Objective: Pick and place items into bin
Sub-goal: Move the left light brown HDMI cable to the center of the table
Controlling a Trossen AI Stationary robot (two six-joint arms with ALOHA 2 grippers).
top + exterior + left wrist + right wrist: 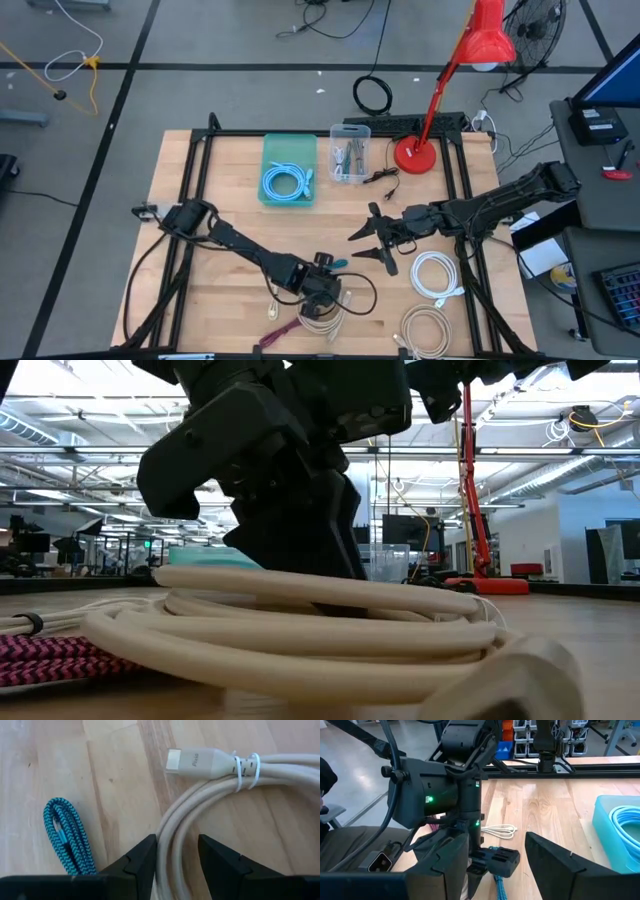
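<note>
My left gripper point(322, 290) point(177, 840) points down at the table's near edge, part open around strands of the cream cable coil point(322, 322) point(300, 620), whose plug point(200, 760) is tied to the coil by white ties. A small teal braided cord point(67, 837) lies flat beside it and a maroon cord point(50, 655) point(285, 330) lies to its left. My right gripper point(372, 243) point(497, 845) hovers open over the table's middle, touching nothing. A light blue coil point(287, 183) lies inside the teal bin point(290, 140). A white coil point(437, 275) and a beige coil point(425, 330) lie flat near the right. My left gripper has two strands of the cream coil point(175, 855) between its two open fingers point(142, 857), not yet pinched, at the loop's side away from the plug. The fingers come from above, pointing down, and stand across the strands. The coil lies flat on the table point(330, 640).
A clear container point(350, 152) with small items stands right of the bin. The red lamp's base point(413, 155) and its black cord point(382, 177) sit at the far right. Black frame rails point(190, 230) run along the table's sides. Bare wood shows between the bin and my left gripper.
</note>
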